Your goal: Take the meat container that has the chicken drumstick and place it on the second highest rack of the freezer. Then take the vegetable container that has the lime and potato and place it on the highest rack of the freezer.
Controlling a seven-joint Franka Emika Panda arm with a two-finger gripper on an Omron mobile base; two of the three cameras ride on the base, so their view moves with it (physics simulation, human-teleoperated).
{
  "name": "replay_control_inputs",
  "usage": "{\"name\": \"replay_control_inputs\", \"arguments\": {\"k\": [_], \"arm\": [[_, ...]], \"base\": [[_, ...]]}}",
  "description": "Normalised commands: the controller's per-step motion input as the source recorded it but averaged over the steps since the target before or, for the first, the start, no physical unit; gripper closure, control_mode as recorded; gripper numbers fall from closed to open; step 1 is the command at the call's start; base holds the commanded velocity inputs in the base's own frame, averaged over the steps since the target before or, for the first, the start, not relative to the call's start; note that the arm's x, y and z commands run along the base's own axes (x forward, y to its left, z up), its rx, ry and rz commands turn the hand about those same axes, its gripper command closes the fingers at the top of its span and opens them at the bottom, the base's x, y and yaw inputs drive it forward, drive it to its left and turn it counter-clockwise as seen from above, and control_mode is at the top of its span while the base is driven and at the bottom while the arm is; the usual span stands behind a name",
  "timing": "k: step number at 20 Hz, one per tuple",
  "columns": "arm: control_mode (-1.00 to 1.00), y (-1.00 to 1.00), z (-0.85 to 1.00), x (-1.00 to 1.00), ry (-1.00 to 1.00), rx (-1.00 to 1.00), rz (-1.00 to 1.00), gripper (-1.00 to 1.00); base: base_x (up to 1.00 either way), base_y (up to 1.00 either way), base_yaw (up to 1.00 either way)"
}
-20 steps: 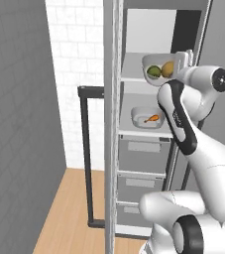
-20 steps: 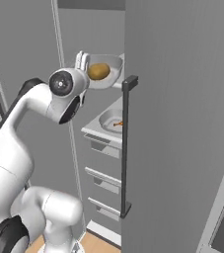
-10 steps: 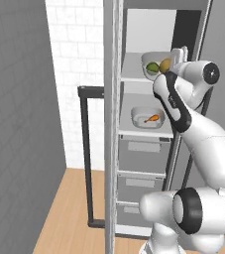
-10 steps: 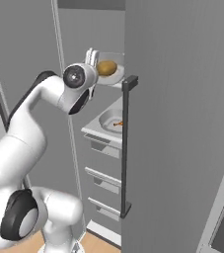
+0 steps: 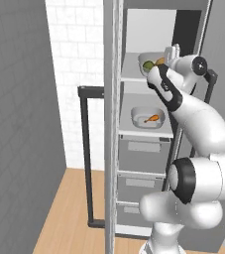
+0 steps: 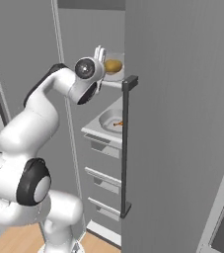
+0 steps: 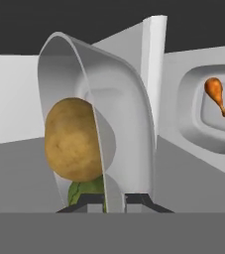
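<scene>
My gripper (image 5: 172, 51) is shut on the rim of the white vegetable container (image 5: 147, 60), which sits at the highest rack (image 5: 132, 78) of the open freezer (image 5: 148, 30). In it lie the green lime (image 5: 148, 64) and the potato (image 5: 159, 60). Seen from the hand, the potato (image 7: 73, 139) rests above the lime (image 7: 85, 191), and the container's wall (image 7: 119, 99) runs between my fingertips. One shelf below, the meat container (image 5: 147, 116) with the chicken drumstick (image 5: 151, 119) sits on the second highest rack (image 5: 134, 132). From the right, my gripper (image 6: 100, 53) stands beside the potato (image 6: 113, 65).
The freezer door's edge (image 5: 112, 129) stands close to the left of the shelves, with its black bar handle (image 5: 84, 154) beyond. Grey drawers (image 5: 141, 155) fill the space under the second rack. A second black handle (image 6: 126, 148) runs along the grey panel on the right.
The hand has moved up and further into the freezer, carrying the vegetable container deeper over the top shelf. The meat container stays where it was.
</scene>
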Motion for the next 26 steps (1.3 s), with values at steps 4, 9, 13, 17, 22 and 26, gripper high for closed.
{"name": "replay_control_inputs", "arguments": {"k": [4, 9, 13, 17, 22, 26], "arm": [[-1.00, -0.01, -0.06, 0.42, 0.07, 0.00, 0.00, 1.00], [-1.00, 0.00, -0.17, 0.31, 0.00, 0.00, 0.00, 1.00], [-1.00, 0.00, -0.28, 0.15, 0.00, 0.00, 0.00, 1.00], [-1.00, -0.02, -0.19, 0.30, 0.00, 0.00, 0.00, 1.00], [-1.00, -0.04, -0.03, 0.46, 0.01, 0.00, 0.00, 1.00], [-1.00, -0.05, -0.04, 0.55, 0.01, 0.00, 0.00, 1.00]], "base": [[0.00, 0.00, 0.00], [0.00, 0.00, 0.00], [0.00, 0.00, 0.00], [0.00, 0.00, 0.00], [0.00, 0.00, 0.00], [0.00, 0.00, 0.00]]}}
